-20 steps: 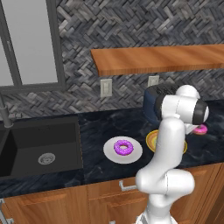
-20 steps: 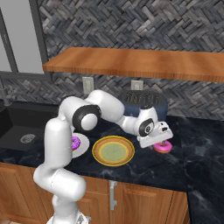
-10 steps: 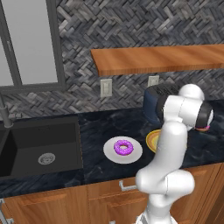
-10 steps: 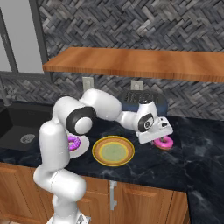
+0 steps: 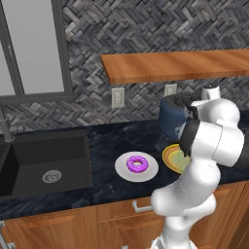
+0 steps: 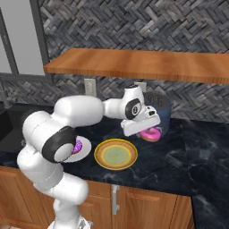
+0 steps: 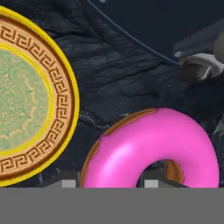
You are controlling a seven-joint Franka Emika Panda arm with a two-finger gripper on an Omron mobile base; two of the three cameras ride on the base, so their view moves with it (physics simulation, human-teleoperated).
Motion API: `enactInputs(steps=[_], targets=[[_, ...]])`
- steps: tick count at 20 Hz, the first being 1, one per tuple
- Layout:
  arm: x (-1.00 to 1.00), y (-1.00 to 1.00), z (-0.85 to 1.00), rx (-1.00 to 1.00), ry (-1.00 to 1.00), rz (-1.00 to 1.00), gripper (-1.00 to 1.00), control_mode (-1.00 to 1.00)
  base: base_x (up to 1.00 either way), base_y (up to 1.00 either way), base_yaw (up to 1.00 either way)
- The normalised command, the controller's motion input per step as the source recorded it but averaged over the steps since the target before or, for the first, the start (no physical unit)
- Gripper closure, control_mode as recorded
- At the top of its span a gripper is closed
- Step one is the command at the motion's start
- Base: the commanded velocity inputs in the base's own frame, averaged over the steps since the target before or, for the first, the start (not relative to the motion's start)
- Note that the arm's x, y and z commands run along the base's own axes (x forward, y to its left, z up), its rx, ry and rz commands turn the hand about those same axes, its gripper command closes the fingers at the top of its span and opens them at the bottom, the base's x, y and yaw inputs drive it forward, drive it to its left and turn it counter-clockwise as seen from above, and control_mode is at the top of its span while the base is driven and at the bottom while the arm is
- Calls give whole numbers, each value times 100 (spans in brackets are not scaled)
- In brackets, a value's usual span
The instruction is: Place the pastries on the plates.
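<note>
Dark counter (image 6: 179, 170) with open surface to the right of the yellow-rimmed plate (image 6: 115, 154); a dark round appliance (image 6: 157, 107) stands just behind the gripper (image 6: 147, 133), under the wooden shelf (image 6: 147, 65). The gripper is clenched on the pink donut (image 6: 150, 133), which hangs lifted off the counter, to the right of and slightly beyond the yellow-rimmed plate's rim; in the hand view the pink donut (image 7: 151, 148) sits between the fingertips, plate rim (image 7: 65, 87) alongside. The purple donut (image 5: 137, 163) lies centred on the white plate (image 5: 124, 170), left of the yellow-rimmed one. Compared with a second ago, the donut has risen from the counter and moved toward the plate.
</note>
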Motion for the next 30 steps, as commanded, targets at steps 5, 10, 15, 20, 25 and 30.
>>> enactInputs(steps=[5, 10, 15, 20, 25, 30], targets=[[-74, 89, 1, 20, 9, 18, 100, -100, 0, 0, 0], [-20, 95, -12, 10, -6, 9, 100, -100, 0, 0, 0], [-5, 50, -1, 0, -8, 2, 100, -100, 0, 0, 0], [1, -1, -26, 0, -3, 0, -100, -100, 0, 0, 0], [0, 0, 0, 0, 0, 0, -100, -100, 0, 0, 0], [0, 12, 18, 0, 0, -1, -100, -100, 0, 0, 0]])
